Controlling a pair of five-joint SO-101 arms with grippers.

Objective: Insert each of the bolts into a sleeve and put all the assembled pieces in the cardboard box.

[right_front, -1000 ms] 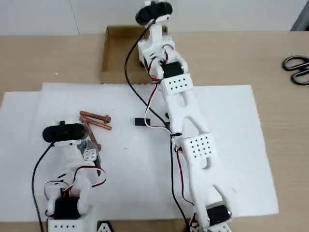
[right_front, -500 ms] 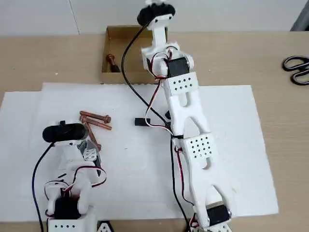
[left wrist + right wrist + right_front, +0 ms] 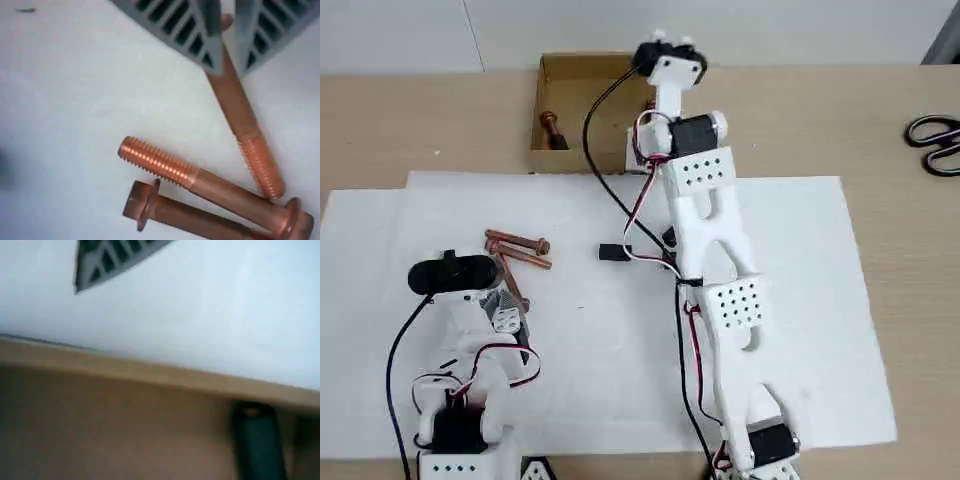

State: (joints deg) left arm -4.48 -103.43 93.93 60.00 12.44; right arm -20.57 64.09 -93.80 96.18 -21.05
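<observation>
Three copper bolts lie on the white paper; two of them [image 3: 517,243] [image 3: 526,258] lie beside each other. My left gripper [image 3: 508,300] [image 3: 227,50] is slightly open above the third bolt [image 3: 240,110], which rests on the paper. In the left wrist view the other two bolts [image 3: 210,182] [image 3: 190,220] lie just past it. The cardboard box [image 3: 582,68] stands at the back and holds one bolt piece [image 3: 552,129] in its left corner. My right gripper [image 3: 665,70] is raised over the box's right side, open, with one grey finger [image 3: 115,260] showing against the white paper.
A small black piece [image 3: 610,252] lies mid-paper beside the right arm's cables. Scissors [image 3: 932,140] sit at the far right of the wooden table. White paper [image 3: 800,260] covers most of the work area. The right arm [image 3: 720,290] stretches diagonally across it.
The right arm has lifted and swung right from the box's middle, leaving a bolt piece in the box's left corner. The left arm has stayed put.
</observation>
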